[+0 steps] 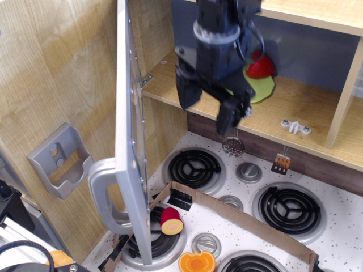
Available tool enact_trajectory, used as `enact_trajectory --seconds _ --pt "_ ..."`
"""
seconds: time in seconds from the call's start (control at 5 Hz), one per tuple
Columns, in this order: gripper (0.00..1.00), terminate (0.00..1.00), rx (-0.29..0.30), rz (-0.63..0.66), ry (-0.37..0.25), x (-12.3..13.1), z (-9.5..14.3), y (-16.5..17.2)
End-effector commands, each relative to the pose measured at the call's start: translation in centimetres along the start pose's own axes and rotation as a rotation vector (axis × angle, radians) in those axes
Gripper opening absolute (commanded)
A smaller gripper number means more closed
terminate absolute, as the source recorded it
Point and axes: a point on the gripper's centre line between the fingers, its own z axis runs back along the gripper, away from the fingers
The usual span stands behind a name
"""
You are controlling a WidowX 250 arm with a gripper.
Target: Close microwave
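The microwave (187, 73) is a wood-floored cavity with a blue-grey back above the stove. Its wide grey door (129, 136) stands swung open, edge-on to me, with a large curved grey handle (105, 195) low on its left side. My gripper (205, 111) hangs in front of the cavity's floor edge, right of the door and apart from it. Its two black fingers (184, 93) are spread wide and hold nothing. A red item (262, 67) on a green plate (262, 89) sits inside the cavity, partly hidden by my arm.
A grey holder bracket (59, 161) is fixed to the wood wall at left. Below are a stove top with black coil burners (195, 168), a knob (248, 171), a cardboard strip (238, 212), a red-yellow toy (171, 221) and an orange toy (197, 262).
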Motion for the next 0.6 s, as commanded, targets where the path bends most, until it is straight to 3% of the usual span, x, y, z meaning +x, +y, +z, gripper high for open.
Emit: enact_trajectory --seconds 0.0,0.4 --pt "1.0 0.0 0.044 0.002 -0.038 -1.4 5.9 0.9" --pt "1.0 0.0 0.073 -0.006 -0.015 -3.5 8.8 1.5"
